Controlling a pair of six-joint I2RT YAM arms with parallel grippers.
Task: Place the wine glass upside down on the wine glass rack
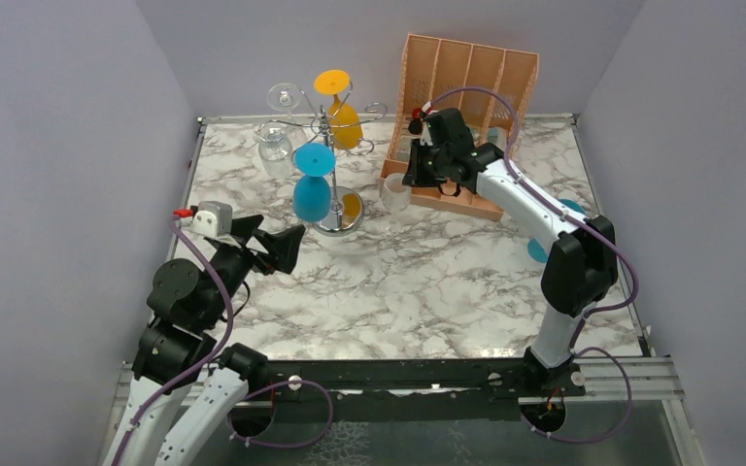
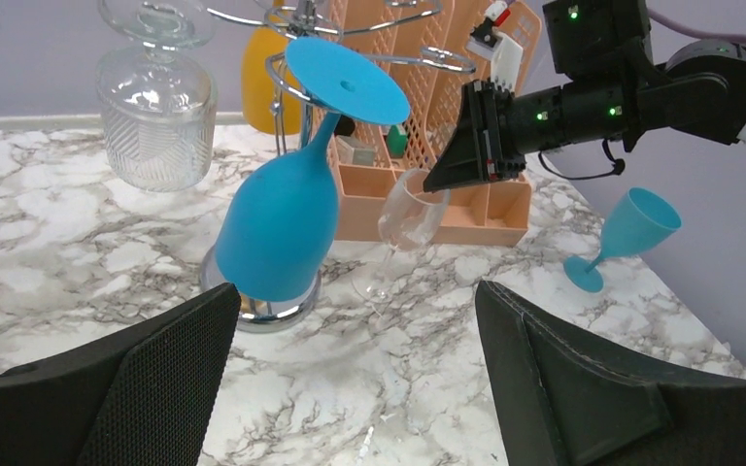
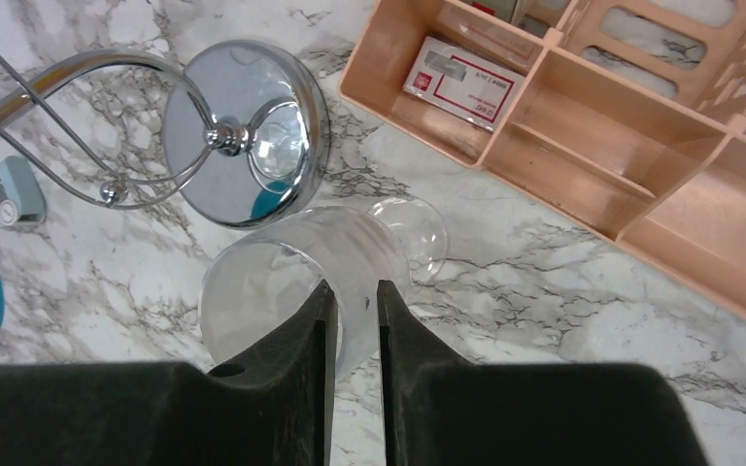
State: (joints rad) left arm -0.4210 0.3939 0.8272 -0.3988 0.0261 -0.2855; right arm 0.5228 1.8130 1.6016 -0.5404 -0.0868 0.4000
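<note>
A clear wine glass stands upright just right of the wine glass rack, its foot down at the table. My right gripper is closing on its rim, one finger inside the bowl and one outside, as the right wrist view shows on the glass. The rack's shiny disc base lies just left of the glass. The left wrist view shows the glass upright beside the rack base. My left gripper is open and empty, left of the rack base.
A blue glass, an orange glass and a clear ribbed glass hang upside down on the rack. An orange slotted organiser stands at the back right. Another blue glass stands at the right, behind my right arm.
</note>
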